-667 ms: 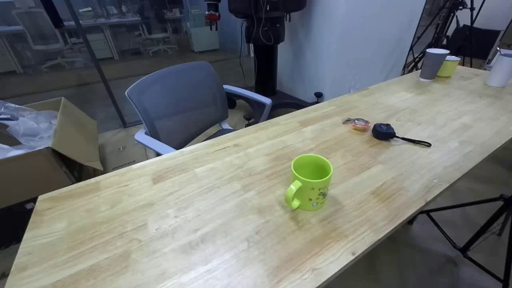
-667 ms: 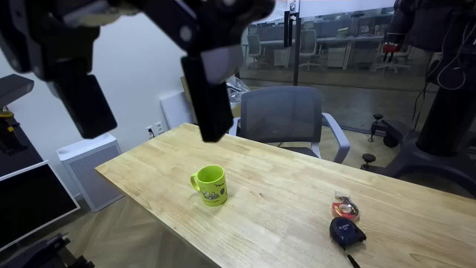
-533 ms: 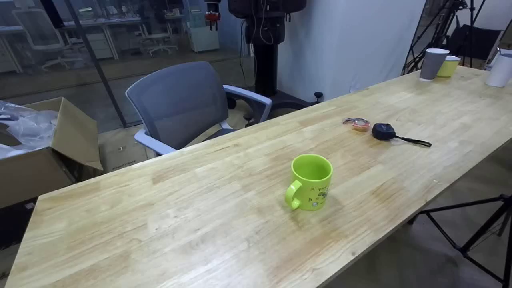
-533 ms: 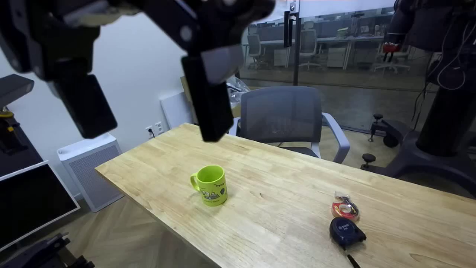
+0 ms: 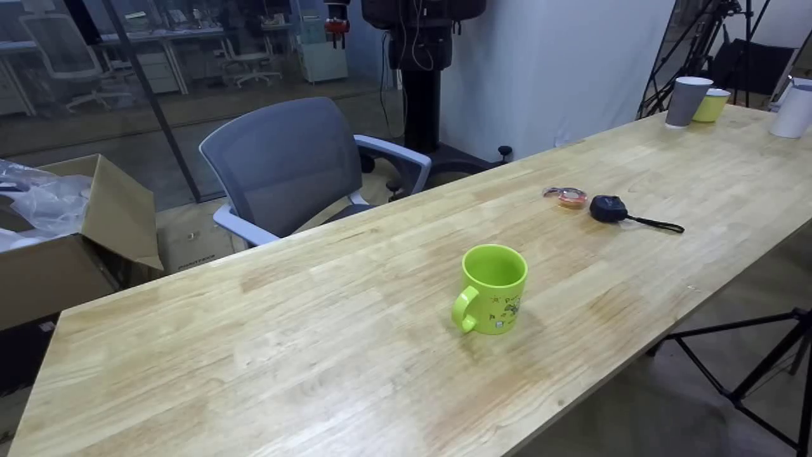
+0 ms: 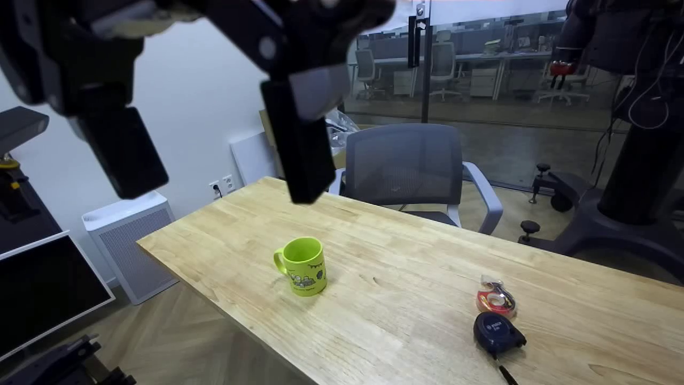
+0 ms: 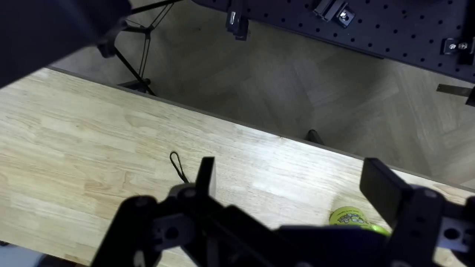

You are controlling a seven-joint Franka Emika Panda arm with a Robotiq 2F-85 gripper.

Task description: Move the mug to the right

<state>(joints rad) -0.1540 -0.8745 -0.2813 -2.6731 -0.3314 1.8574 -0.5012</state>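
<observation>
The lime-green mug stands upright on the wooden table in both exterior views [image 5: 501, 311] [image 6: 305, 274]. Its loop handle points left in both. My gripper shows large at the top left of an exterior view [image 6: 224, 187], with its two black fingers spread wide and nothing between them. In the wrist view the gripper [image 7: 289, 165] is also open and empty. There the mug [image 7: 348, 216] lies below, near the right finger, and the gripper body hides much of it. The gripper is above the table and apart from the mug.
A tape roll [image 5: 572, 198] and a dark tape measure with a strap [image 5: 608, 209] lie farther along the wooden table [image 5: 285, 355]. A grey cup [image 5: 687, 105], a yellowish cup [image 5: 712, 106] and a white cup [image 5: 793, 113] stand at the far end. A chair [image 6: 403, 166] stands at the table's long edge.
</observation>
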